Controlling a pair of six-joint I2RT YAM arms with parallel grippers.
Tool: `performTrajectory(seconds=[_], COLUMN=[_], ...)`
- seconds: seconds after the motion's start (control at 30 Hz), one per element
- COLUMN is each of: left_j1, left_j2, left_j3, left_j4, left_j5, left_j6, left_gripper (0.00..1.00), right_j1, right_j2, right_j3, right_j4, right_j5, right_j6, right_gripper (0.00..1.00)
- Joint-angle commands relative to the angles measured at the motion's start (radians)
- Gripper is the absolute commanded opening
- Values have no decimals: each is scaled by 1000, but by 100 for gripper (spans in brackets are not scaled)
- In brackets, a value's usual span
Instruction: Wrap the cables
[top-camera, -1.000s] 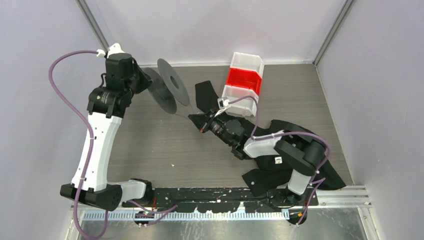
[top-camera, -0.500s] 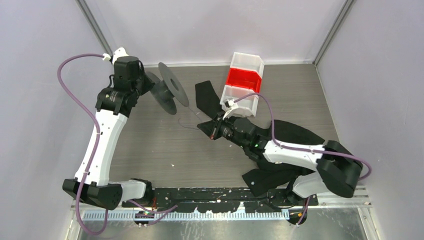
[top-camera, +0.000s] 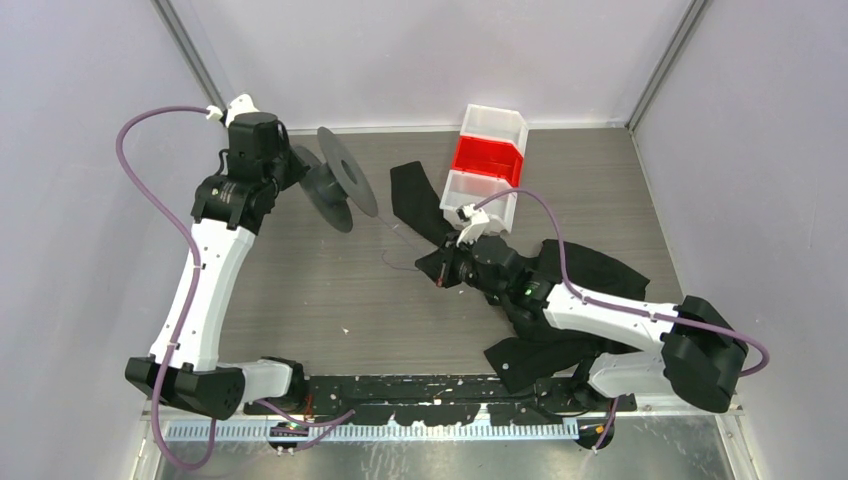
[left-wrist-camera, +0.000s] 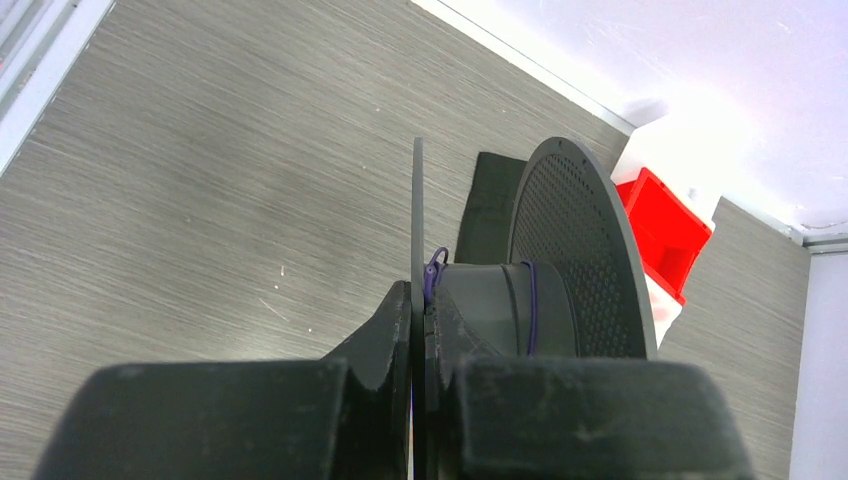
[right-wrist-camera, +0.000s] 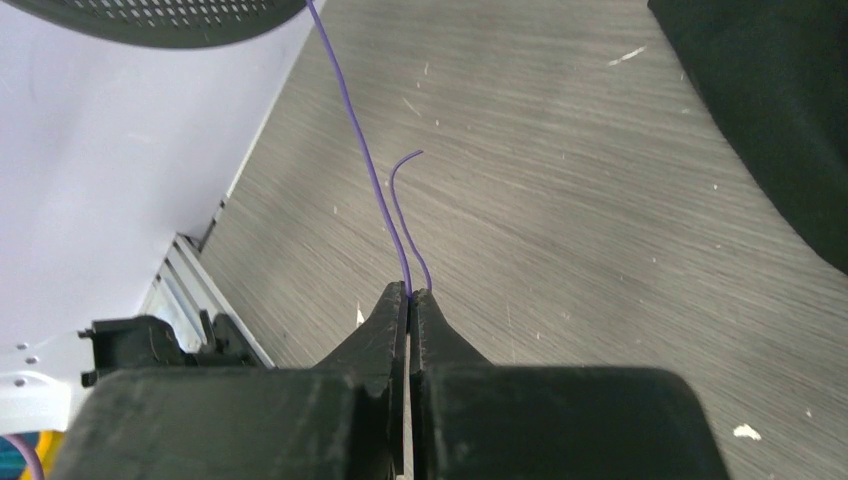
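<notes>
The dark grey two-flanged reel (top-camera: 337, 182) is held off the table at the back left. My left gripper (top-camera: 300, 172) is shut on its near flange (left-wrist-camera: 417, 215), which sits edge-on between the fingers (left-wrist-camera: 395, 320). One turn of thin purple wire (left-wrist-camera: 529, 300) lies round the hub. The wire (right-wrist-camera: 362, 150) runs from the reel down to my right gripper (right-wrist-camera: 410, 293), which is shut on it, with a short free end (right-wrist-camera: 400, 175) curling up beside it. In the top view the right gripper (top-camera: 437, 268) is over mid-table, right of the reel.
A white bin with a red inner part (top-camera: 487, 165) stands at the back centre. A black garment (top-camera: 590, 270) lies under the right arm, and a strip of it (top-camera: 415, 200) reaches toward the bin. Grey walls close in on both sides.
My right gripper has moved right and toward the near edge with the wire, and its elbow has swung out to the right. The left arm shifted slightly right with the reel, then held still.
</notes>
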Motion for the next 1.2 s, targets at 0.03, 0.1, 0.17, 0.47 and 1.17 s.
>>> performTrajectory(seconds=[0.03,0.1,0.17,0.47,1.17], left_j1=[4,4,-1,-51,-60], left_j2=[-32,-34,-38,-48,-43], left_j3=[-23,-56,-88,-180,-243], left_j4=[160,189,212,283,286], left_j5=[-14,3,16,63,172], left_j6=[12,18,37,107,167], left_gripper=[1,1,1,1,0], right_j1=[1,-1,0,-43,-123], right_j2=[-3,7,23,175,381], right_j3=[162,254,328,590,656], right_j4=[-129,-167,-205,-184,140], right_j5=[-143,-196,-234,-330,-343], right_j6=[-53,-49,-27,165,495], right_gripper=[1,1,1,1,13])
